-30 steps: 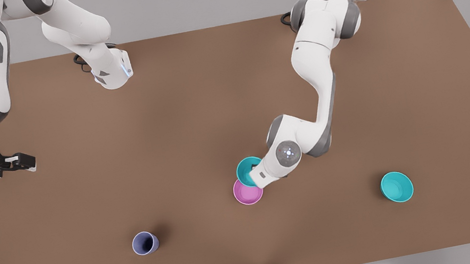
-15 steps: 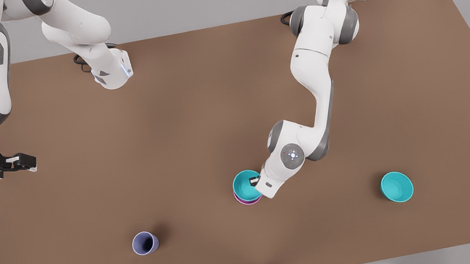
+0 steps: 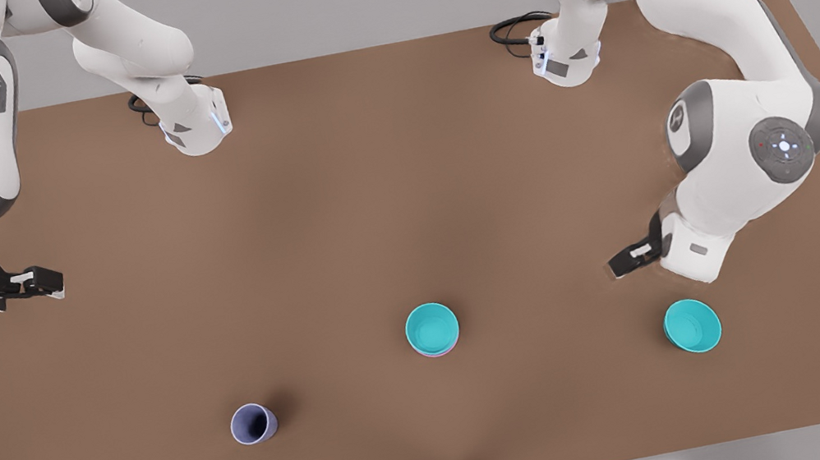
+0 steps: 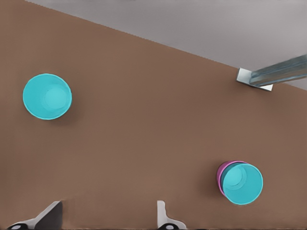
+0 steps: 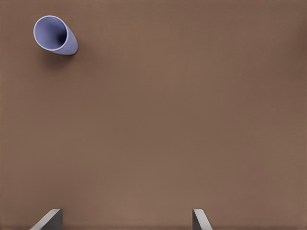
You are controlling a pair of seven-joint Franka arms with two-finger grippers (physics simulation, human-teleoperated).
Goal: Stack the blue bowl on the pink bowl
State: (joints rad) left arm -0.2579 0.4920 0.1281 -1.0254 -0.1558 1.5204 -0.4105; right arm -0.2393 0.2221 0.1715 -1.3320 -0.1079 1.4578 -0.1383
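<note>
Front view: small round turquoise plastic blue bowl (image 3: pixel 431 327) sits nested in the magenta-pink plastic pink bowl (image 3: pixel 439 352) mid-desk; left hand (image 3: pixel 629 260) at the front view's right, right hand (image 3: pixel 40 284) far left, both empty. Left wrist view: fingers (image 4: pixel 164 215) spread wide. Right wrist view: fingers (image 5: pixel 199 219) wide.

Even, soft overhead light falls on the brown worktop (image 3: pixel 341 216); faint blurred shadows pool beside the periwinkle cup (image 3: pixel 253 423) toward two o'clock. No glare; edges render slightly smeared.
</note>
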